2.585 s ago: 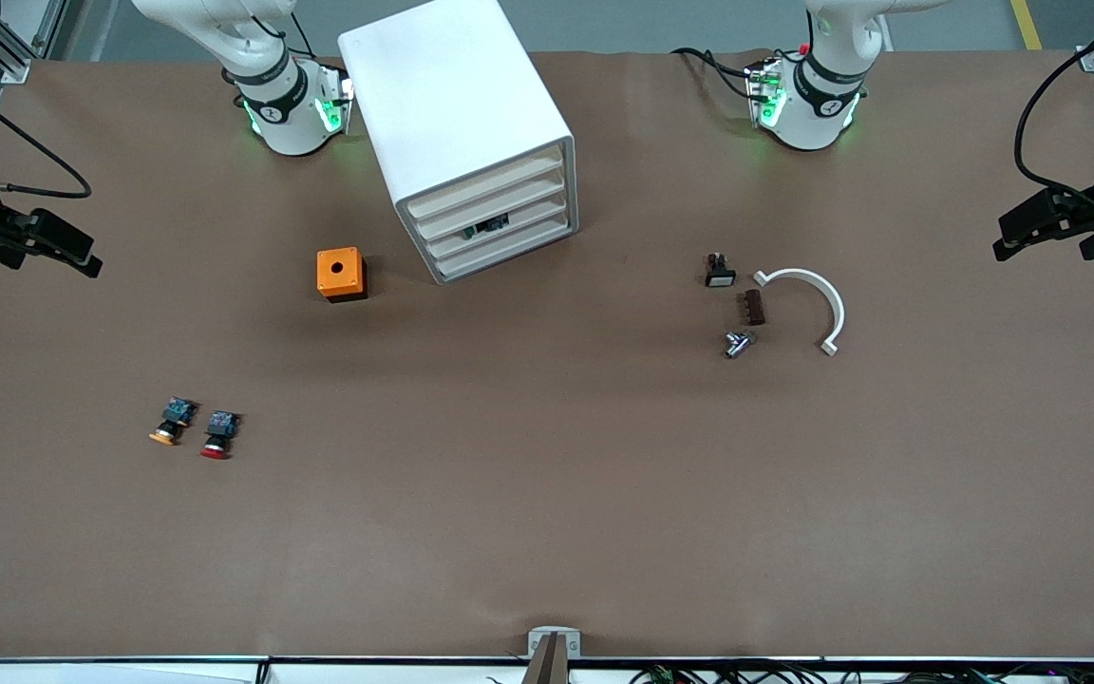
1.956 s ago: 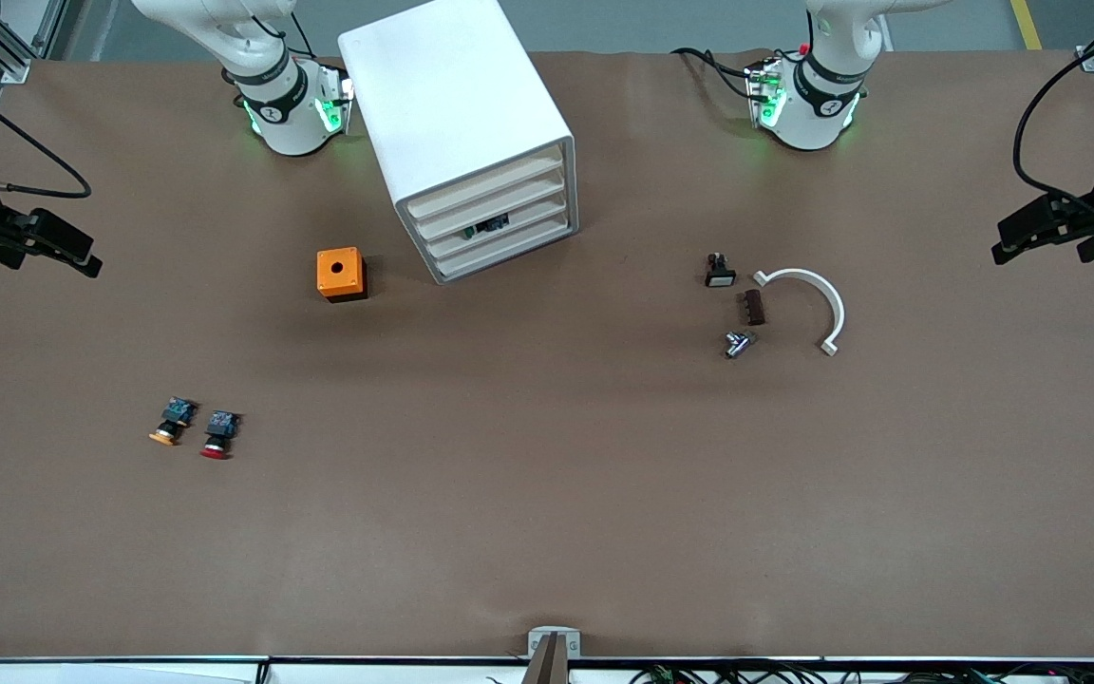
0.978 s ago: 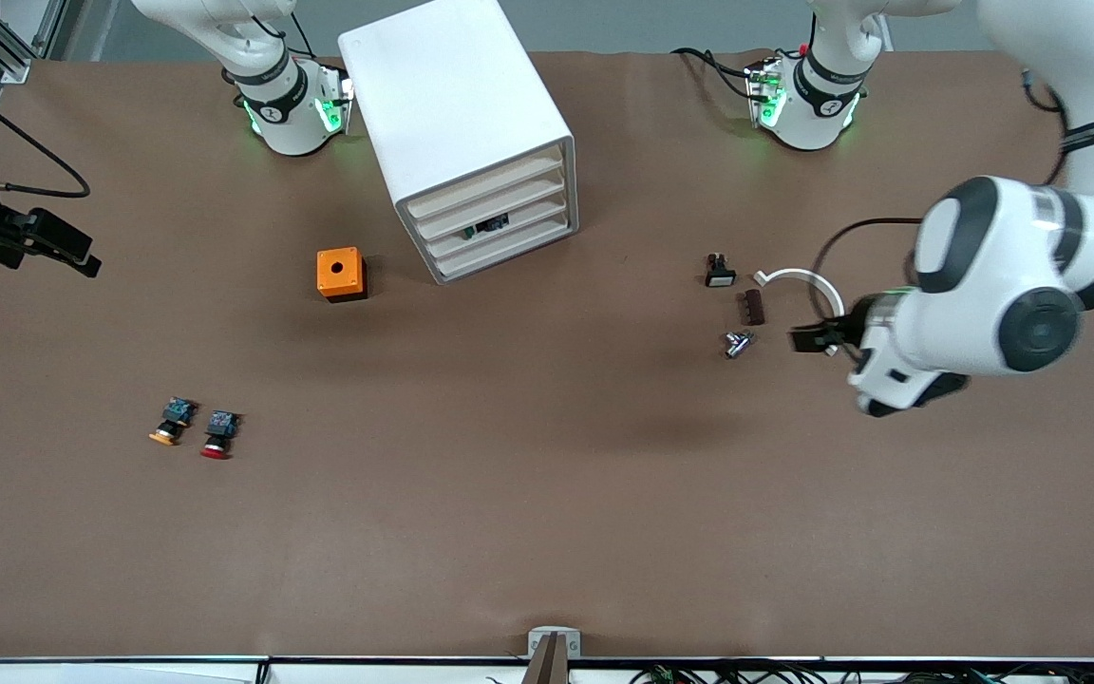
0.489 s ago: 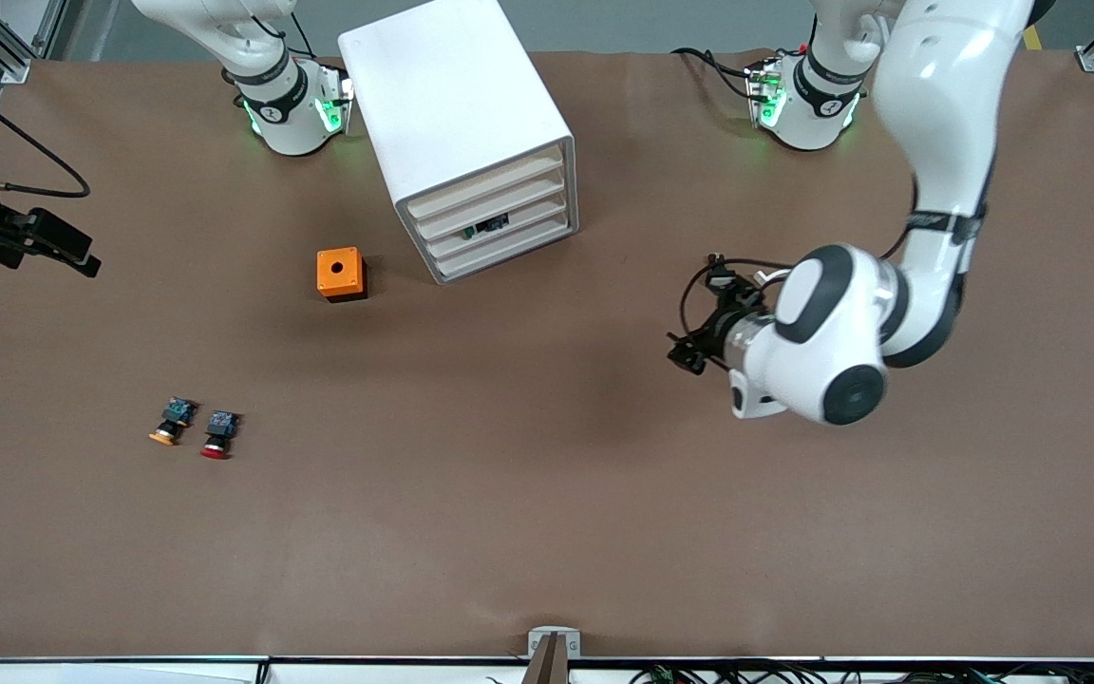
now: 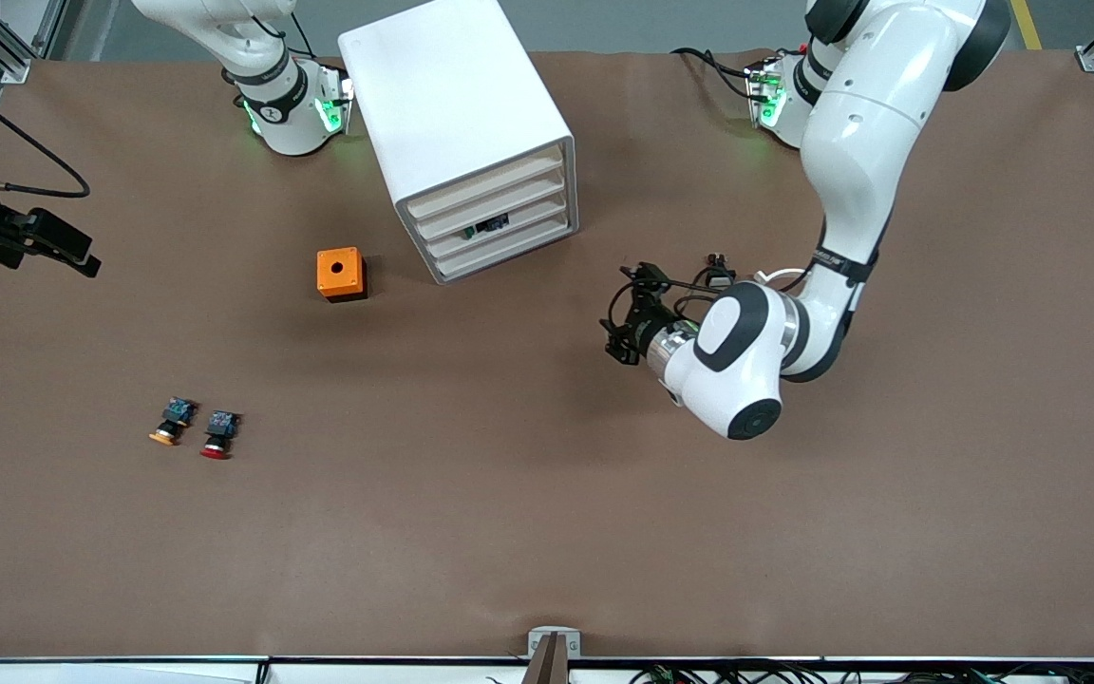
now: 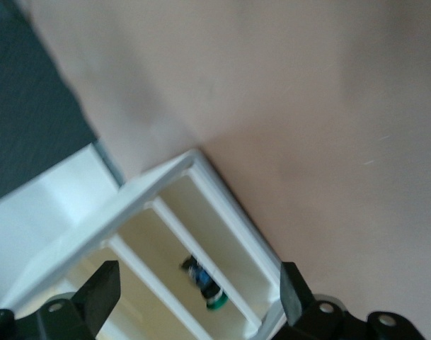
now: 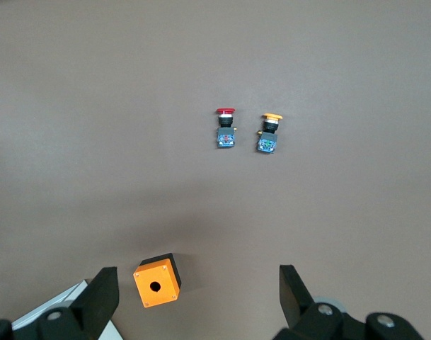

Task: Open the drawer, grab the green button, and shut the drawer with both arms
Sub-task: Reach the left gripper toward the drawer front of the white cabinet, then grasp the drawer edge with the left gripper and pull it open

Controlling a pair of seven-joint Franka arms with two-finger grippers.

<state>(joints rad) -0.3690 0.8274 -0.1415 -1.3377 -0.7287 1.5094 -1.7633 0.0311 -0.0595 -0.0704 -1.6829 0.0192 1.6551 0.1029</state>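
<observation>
The white cabinet [image 5: 457, 114] stands near the arms' bases with its four drawers shut. The green-capped button [image 5: 485, 227] lies in the third drawer from the top [image 5: 509, 231]. In the left wrist view the button [image 6: 209, 289] shows between the drawer fronts [image 6: 201, 265]. My left gripper [image 5: 625, 328] hangs open and empty over the bare table in front of the drawers, apart from them; in its own view the left gripper [image 6: 197, 301] faces them. My right gripper [image 5: 82, 258] waits open and empty over the right arm's end of the table.
An orange box [image 5: 341, 274] with a round hole sits beside the cabinet. A yellow-capped button [image 5: 167, 425] and a red-capped button [image 5: 217, 435] lie nearer the front camera. A small black part [image 5: 720, 273] lies partly hidden by the left arm.
The left arm has swung in from the table's edge, across the small parts, to a spot in front of the drawers. The right arm has not moved.
</observation>
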